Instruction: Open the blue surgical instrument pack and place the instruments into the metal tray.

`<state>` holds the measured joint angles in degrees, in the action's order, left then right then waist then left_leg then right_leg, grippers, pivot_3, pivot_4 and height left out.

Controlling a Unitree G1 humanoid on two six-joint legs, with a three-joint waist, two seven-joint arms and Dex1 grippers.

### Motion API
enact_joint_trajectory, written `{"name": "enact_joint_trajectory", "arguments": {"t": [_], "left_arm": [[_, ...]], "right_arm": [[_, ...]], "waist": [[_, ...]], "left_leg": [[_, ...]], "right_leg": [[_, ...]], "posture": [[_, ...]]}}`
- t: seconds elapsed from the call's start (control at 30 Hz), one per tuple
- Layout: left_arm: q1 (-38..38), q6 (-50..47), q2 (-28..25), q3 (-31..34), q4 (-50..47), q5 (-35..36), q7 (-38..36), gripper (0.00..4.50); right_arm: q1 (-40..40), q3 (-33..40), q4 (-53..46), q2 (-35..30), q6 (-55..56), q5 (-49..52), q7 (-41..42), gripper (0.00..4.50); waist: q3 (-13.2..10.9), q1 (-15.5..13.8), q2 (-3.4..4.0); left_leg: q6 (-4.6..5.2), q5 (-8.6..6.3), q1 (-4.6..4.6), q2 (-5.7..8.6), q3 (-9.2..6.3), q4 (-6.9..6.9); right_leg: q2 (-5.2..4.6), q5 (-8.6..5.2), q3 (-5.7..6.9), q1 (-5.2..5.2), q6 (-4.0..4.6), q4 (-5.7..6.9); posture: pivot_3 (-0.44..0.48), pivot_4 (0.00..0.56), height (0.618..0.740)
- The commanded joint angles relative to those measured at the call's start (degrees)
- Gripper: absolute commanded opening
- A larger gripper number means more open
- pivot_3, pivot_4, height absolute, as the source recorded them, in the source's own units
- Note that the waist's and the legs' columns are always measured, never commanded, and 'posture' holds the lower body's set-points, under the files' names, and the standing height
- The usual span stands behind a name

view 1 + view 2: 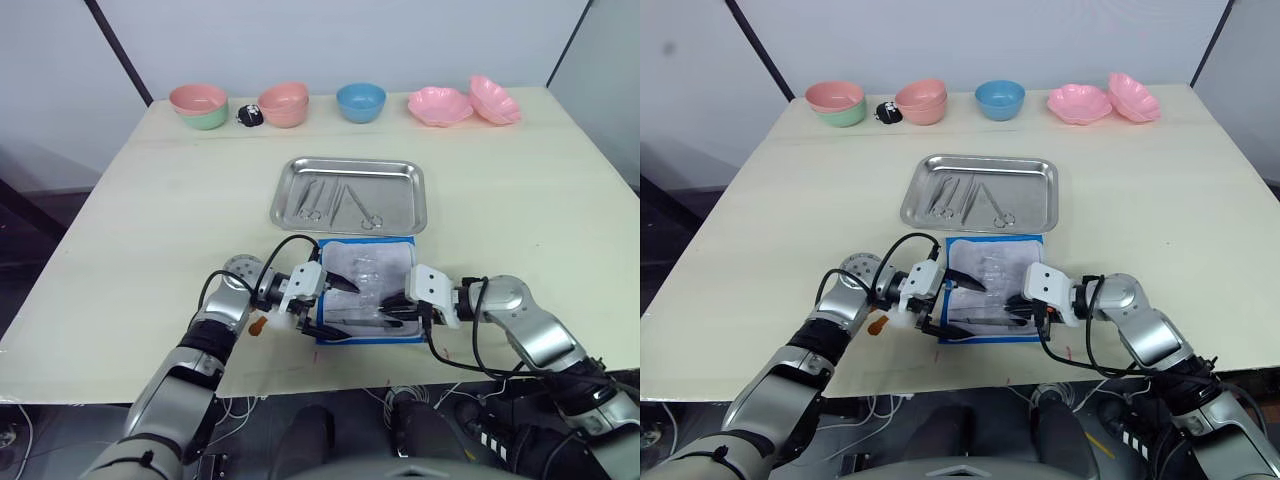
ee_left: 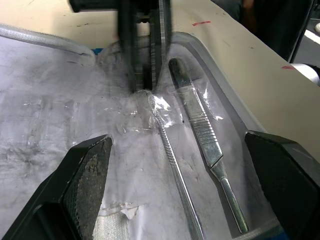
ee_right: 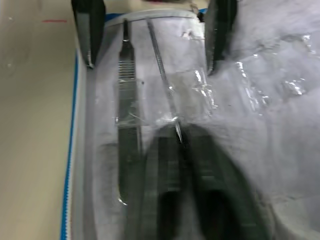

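Left wrist view: left gripper [image 2: 175, 190] jaws spread wide over the open pack [image 1: 367, 290], straddling a probe [image 2: 172, 160] and a scalpel handle [image 2: 205, 135], while right gripper [image 1: 392, 305] jaws pinch the probe's far tip, likely to lift it toward the tray [image 1: 350, 195] beyond, where several instruments [image 1: 335, 203] lie.

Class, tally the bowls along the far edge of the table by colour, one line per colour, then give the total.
Salmon-pink round bowls: 3
Green round bowl: 1
Blue round bowl: 1
Bright pink scalloped bowls: 2
Total: 7
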<state>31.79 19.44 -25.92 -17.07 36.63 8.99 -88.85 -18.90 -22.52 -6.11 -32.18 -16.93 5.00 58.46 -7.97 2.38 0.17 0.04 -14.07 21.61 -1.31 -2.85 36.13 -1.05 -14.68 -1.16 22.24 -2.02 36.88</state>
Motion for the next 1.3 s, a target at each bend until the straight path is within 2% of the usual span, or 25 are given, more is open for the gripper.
{"name": "enact_joint_trajectory", "arguments": {"t": [0.03,0.53,1.0,1.3], "left_arm": [[-3.19,-1.04,-2.02,-2.99,4.13,-4.78,-0.71,4.50],[-2.81,-0.58,-1.63,-3.11,4.86,-4.89,-0.40,4.50],[-2.91,-0.09,-1.02,-3.38,5.35,-5.10,-0.08,4.50],[-3.02,-0.04,-0.99,-3.35,5.33,-5.09,0.00,4.50]], "right_arm": [[0.72,-0.72,1.77,-0.36,-0.32,-1.31,0.09,0.10],[-0.28,0.14,-4.37,-2.97,-0.71,-1.10,1.70,0.10],[-5.79,-1.16,-12.75,-11.04,-5.13,-7.03,5.12,0.10],[-6.08,0.21,-16.69,-14.25,-8.50,-6.89,6.95,0.10]], "waist": [[0.00,0.00,0.00],[0.00,-0.04,0.00],[-0.03,-0.11,0.04],[-0.04,-0.11,0.03]], "left_leg": [[0.00,0.00,0.00,0.00,0.00,0.01],[0.00,0.00,0.02,0.00,0.01,0.03],[0.00,0.00,0.06,0.01,0.01,0.07],[0.00,0.00,0.07,0.02,0.03,0.09]], "right_leg": [[0.00,0.00,0.00,0.00,0.00,0.00],[0.01,0.01,-0.01,0.01,0.01,0.00],[0.00,0.01,-0.03,0.03,0.01,0.01],[-0.01,0.01,-0.05,0.04,0.00,0.01]], "posture": [[0.000,0.150,0.740],[0.000,0.150,0.740],[0.000,0.150,0.740],[0.000,0.150,0.740]]}}
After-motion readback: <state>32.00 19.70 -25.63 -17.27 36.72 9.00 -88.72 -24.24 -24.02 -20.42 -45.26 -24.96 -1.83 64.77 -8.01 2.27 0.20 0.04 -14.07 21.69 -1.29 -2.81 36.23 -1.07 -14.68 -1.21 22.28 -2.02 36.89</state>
